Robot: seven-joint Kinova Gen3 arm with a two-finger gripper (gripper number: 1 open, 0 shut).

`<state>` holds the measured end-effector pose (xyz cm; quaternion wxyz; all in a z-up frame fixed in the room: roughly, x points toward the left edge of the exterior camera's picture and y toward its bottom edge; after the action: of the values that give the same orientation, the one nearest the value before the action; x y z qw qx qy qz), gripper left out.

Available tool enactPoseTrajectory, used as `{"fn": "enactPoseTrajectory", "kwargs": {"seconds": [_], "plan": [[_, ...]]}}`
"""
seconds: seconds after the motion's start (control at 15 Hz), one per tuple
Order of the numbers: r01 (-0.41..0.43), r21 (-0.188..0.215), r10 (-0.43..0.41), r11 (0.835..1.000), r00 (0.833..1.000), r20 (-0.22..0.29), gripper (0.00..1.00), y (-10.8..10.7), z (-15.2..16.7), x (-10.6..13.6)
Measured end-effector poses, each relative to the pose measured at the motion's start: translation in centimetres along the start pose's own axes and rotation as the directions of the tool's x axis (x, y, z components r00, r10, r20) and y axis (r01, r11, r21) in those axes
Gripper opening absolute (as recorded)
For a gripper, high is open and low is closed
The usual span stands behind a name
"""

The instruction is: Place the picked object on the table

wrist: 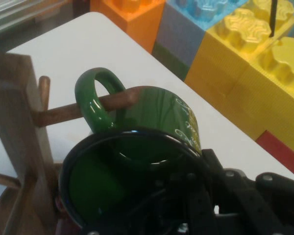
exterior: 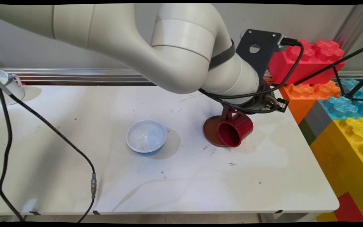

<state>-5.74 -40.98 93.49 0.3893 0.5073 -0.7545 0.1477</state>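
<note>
A green mug point(wrist: 152, 122) fills the hand view, its mouth turned toward the camera. Its handle point(wrist: 95, 95) is threaded over a wooden peg point(wrist: 63, 113) of a mug tree point(wrist: 14, 127). My gripper point(wrist: 186, 196) is shut on the mug's rim, one finger inside and one outside. In the main view the tree's round brown base point(exterior: 211, 129) stands at the table's right. A red mug point(exterior: 235, 130) hangs on the tree with its mouth toward the near side. The wrist hides the green mug and the gripper there.
A white bowl with a blue outside point(exterior: 146, 137) sits at mid table. A white mug point(exterior: 8, 85) stands at the far left corner. Big toy bricks point(exterior: 342, 126) are stacked against the table's right edge. A black cable with a metal connector point(exterior: 93, 184) hangs over the left half.
</note>
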Motion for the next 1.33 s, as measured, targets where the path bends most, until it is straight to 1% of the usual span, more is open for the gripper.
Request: {"fn": "enactPoseTrajectory", "kwargs": {"seconds": [0.27, 0.73, 1.13, 1.33], "plan": [[-0.027, -0.039, 0.027, 0.999, 1.0, -0.01, 0.0, 0.8, -0.6, 0.3], [-0.058, -0.086, 0.057, 0.995, 0.998, -0.016, 0.0, 1.8, -1.6, 0.3], [-0.082, -0.121, 0.085, 0.989, 0.996, 0.019, 0.0, 1.6, -2.9, 0.0], [-0.117, -0.157, 0.125, 0.981, 0.991, 0.045, 0.0, 1.1, -4.1, 0.2]]}}
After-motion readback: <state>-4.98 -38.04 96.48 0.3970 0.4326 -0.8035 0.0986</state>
